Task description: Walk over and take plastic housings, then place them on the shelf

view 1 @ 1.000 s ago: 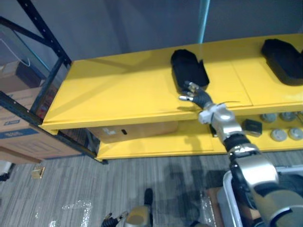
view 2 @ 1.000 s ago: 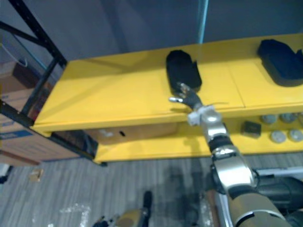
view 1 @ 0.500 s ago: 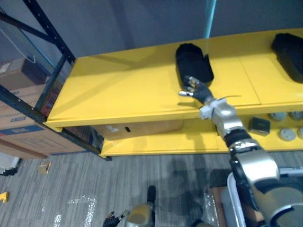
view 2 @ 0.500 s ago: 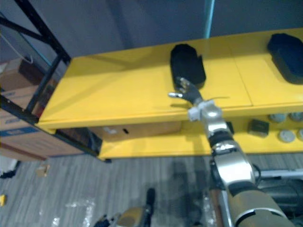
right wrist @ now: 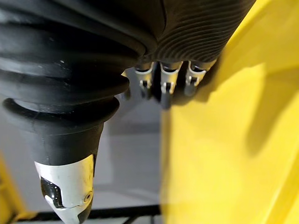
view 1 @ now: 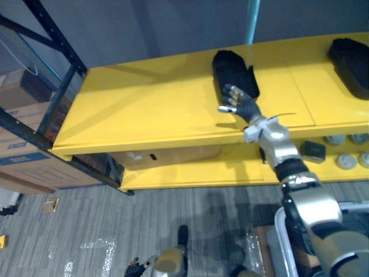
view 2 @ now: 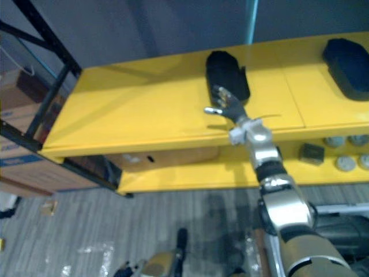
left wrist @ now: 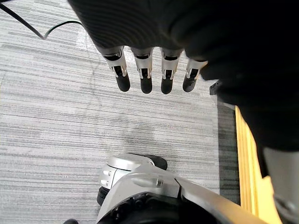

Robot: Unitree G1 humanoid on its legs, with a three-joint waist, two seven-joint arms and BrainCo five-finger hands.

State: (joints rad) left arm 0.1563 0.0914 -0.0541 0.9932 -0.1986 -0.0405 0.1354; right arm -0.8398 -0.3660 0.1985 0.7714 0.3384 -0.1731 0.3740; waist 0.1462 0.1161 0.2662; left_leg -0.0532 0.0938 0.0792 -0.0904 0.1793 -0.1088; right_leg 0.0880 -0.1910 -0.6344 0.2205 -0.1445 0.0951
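yellow smooth shelf (view 1: 144,109): black rounded plastic housing (view 1: 229,68). right hand (view 1: 239,105) fingers spread, empty, at housing's near end. left hand (left wrist: 145,77) fingers straight, empty, over striped floor (left wrist: 56,121).

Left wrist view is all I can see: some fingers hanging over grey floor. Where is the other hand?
Observer: The right hand is up over a yellow shelf, at the near end of a black housing.
Operator: Is it gripping that?
Observer: No. Its fingers are straight and spread; the housing lies flat on the shelf. Whether they touch, I cannot tell.
Operator: Any more housings?
Observer: A second housing lies farther right on the same shelf.
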